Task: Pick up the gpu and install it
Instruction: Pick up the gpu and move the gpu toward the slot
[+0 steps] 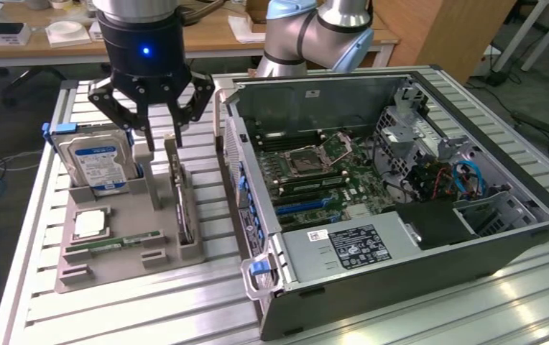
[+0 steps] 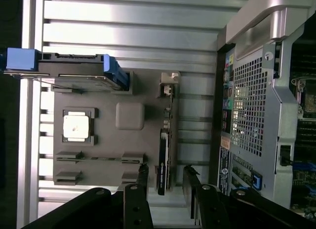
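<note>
The gpu (image 1: 182, 205) is a thin dark card standing on edge in a slot of the grey holder (image 1: 133, 215) on the exterior view's left. My gripper (image 1: 164, 140) hangs above its near part, open, with a finger on each side of the card's line. From the wrist, the gpu (image 2: 164, 150) appears edge-on, its silver bracket (image 2: 168, 86) at the end away from me. The near end of the card lies between my open gripper (image 2: 166, 182), apart from both fingers (image 2: 143, 177).
The holder (image 2: 108, 145) also carries a blue-labelled hard drive (image 1: 97, 162), a CPU (image 1: 93, 224) and a green memory stick (image 1: 111, 244). The open computer case (image 1: 504, 215) with its motherboard (image 1: 313, 172) lies right beside it. A second robot arm (image 1: 313, 29) stands behind the case.
</note>
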Robot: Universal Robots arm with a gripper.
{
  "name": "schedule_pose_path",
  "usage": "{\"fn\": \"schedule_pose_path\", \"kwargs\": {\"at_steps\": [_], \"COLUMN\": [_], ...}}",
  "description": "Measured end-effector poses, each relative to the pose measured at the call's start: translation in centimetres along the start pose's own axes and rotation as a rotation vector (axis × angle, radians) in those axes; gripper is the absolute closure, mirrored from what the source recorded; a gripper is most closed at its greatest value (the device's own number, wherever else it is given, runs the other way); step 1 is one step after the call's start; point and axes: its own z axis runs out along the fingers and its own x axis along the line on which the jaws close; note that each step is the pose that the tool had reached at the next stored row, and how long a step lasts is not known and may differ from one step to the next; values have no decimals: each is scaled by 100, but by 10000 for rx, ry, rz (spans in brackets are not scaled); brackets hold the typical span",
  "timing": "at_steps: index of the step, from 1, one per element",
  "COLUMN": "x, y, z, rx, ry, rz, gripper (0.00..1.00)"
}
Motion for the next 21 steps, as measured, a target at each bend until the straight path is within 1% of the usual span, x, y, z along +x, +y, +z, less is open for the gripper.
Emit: {"fn": "schedule_pose_path", "kwargs": {"at_steps": [21], "x": [0], "y": [-3], "z": [74], "rx": [3], "ry": [1], "rz": [0], "gripper": [58]}}
